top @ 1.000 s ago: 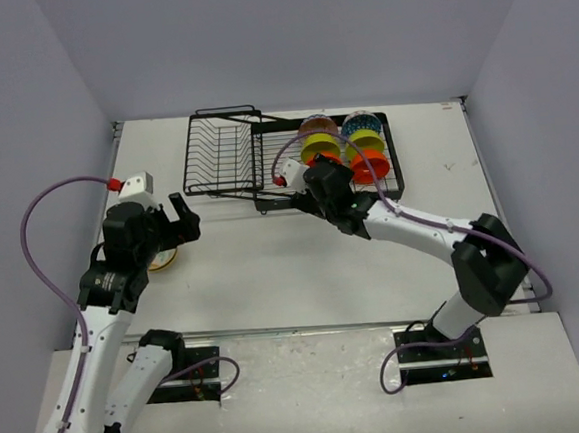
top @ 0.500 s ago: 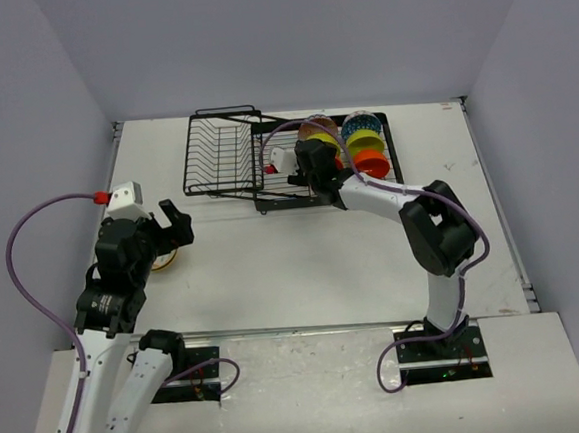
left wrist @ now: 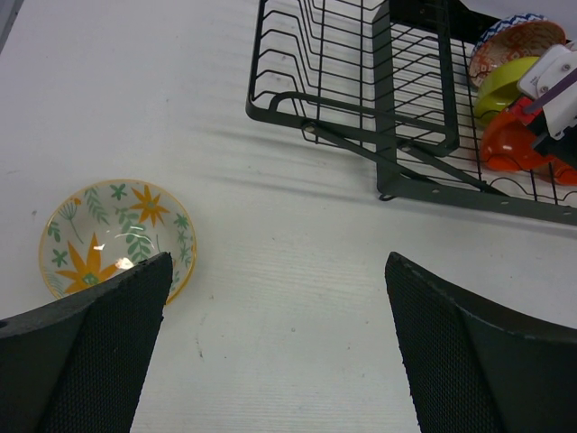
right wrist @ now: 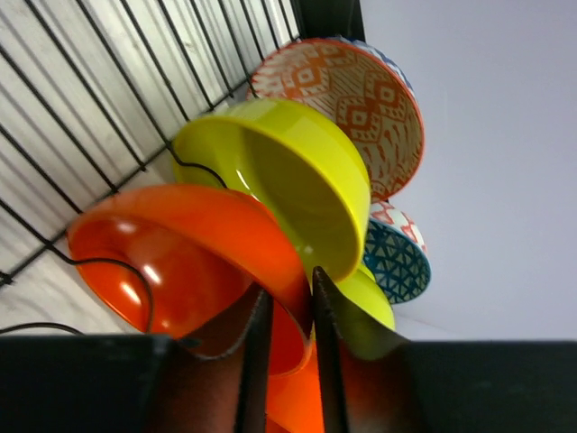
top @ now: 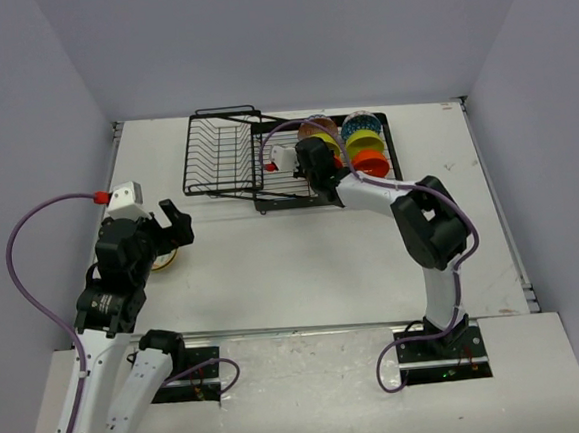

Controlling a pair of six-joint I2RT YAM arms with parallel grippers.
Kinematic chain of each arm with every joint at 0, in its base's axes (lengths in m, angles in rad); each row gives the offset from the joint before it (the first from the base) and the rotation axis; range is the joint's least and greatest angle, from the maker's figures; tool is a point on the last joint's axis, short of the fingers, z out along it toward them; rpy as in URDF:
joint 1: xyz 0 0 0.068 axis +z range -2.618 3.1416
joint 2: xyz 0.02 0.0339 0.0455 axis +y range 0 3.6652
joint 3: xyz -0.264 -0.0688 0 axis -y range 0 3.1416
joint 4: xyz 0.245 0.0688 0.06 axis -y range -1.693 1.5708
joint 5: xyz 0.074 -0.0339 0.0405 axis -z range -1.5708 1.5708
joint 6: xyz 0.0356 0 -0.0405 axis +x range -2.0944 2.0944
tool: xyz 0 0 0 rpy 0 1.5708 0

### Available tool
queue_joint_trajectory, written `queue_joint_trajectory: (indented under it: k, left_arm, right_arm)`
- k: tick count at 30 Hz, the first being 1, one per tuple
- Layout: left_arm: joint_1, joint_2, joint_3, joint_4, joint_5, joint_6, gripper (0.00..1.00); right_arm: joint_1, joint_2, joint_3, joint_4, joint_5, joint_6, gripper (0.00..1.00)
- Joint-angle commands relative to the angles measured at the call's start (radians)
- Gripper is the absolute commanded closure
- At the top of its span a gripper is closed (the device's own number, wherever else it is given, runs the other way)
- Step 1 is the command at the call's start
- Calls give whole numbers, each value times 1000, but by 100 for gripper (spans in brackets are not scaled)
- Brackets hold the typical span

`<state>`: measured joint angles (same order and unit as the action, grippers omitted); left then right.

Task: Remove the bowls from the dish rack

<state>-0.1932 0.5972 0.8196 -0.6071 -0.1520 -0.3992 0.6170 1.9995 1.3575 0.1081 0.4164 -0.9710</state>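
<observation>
The black wire dish rack (top: 220, 158) stands at the back of the table, and several bowls stand on edge in its flat tray section. My right gripper (right wrist: 290, 293) reaches into the tray (right wrist: 90, 90), its fingers pinched on the rim of the front orange bowl (right wrist: 180, 253). Behind that stand a yellow bowl (right wrist: 288, 180) and an orange-and-white patterned bowl (right wrist: 361, 99). My left gripper (left wrist: 278, 262) hangs open above bare table, with nothing between its fingers. A floral bowl (left wrist: 113, 234) lies upright on the table just to its left.
A second row on the tray's right holds a blue patterned bowl (right wrist: 392, 257), a yellow bowl (top: 364, 140) and an orange bowl (top: 370, 158). The deep basket (left wrist: 361, 72) on the rack's left holds nothing. Grey walls close off the back and sides.
The right arm has pushed forward into the tray and its jaws have narrowed onto the orange bowl's rim. The left arm drew back slightly and has held still since.
</observation>
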Motion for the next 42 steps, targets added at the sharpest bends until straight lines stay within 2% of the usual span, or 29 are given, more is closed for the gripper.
queue_joint_trajectory:
  k: [1,11,25,29,33,42]
  left_arm:
    - [-6,4,-8,50,3,23,0]
    - [-6,10,-8,55,11,26,0]
    - [-8,-11,-7,49,-17,23,0]
    - [-8,-8,-7,49,-18,23,0]
    - [-6,-5,-7,46,-18,23,0]
    - [-6,15,0,36,-46,17,0]
  right_arm:
    - [0,12,17,-15,-30,18,82]
    - [1,-31,-27,5,-44,22,100]
    - [7,-114,-115,258,93,-15,100]
    - [7,-125,-124,269,91,9,100]
    - [7,-127,-149,361,117,-15,100]
    - [10,-148,-192,452,139,-26,100]
